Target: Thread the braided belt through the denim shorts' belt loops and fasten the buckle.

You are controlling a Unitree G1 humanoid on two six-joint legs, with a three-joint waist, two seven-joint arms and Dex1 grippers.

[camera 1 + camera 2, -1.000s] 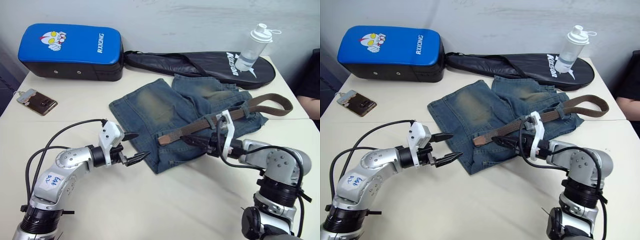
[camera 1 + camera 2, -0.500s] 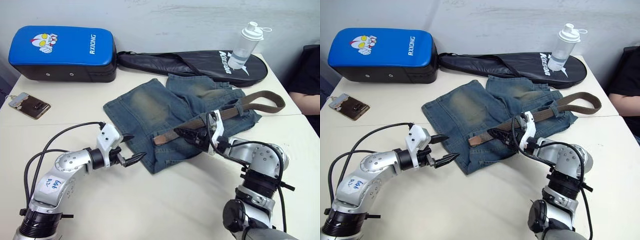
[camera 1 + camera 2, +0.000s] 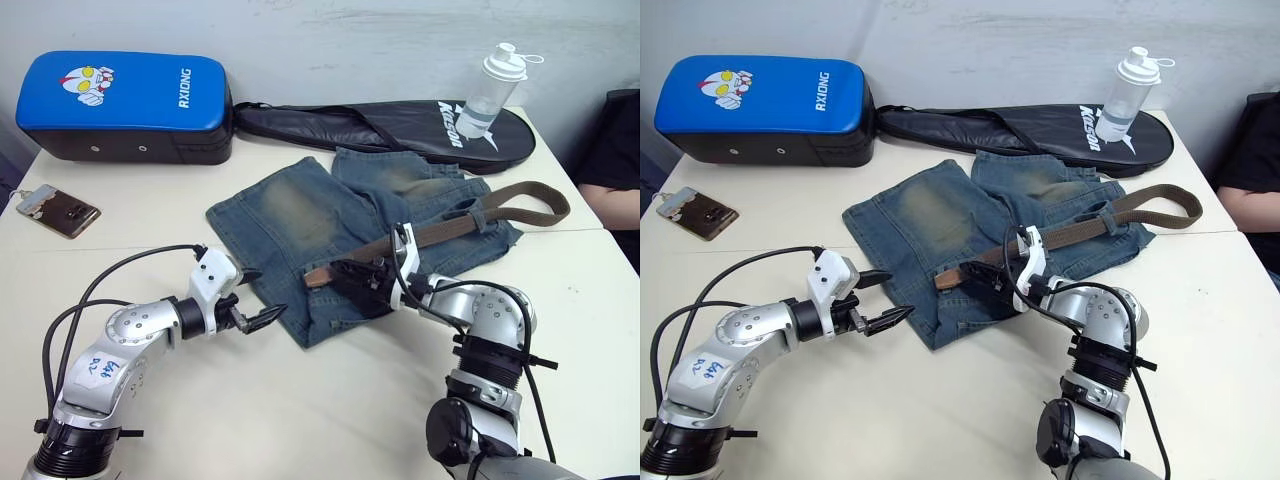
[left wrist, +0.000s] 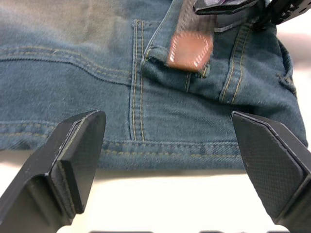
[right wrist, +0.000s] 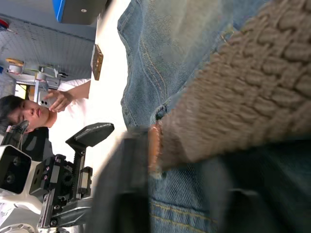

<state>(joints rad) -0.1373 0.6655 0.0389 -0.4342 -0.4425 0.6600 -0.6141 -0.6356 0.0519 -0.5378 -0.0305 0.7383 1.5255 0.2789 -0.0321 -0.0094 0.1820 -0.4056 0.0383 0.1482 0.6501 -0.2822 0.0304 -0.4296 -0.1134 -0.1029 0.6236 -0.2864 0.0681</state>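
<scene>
Threading in hand: right end effector [image 3: 352,281] pinches dark-brown braided belt [image 3: 440,226] over faded blue denim shorts [image 3: 290,215].
Left end effector [image 3: 258,298] spread, empty; next move likely feeds belt tip into next belt loop.

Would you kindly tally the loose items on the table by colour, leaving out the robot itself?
Blue: 2, the kick pad and the denim shorts
Black: 1, the racket bag
Brown: 2, the braided belt and the phone
Clear and white: 1, the bottle
Total: 6
</scene>
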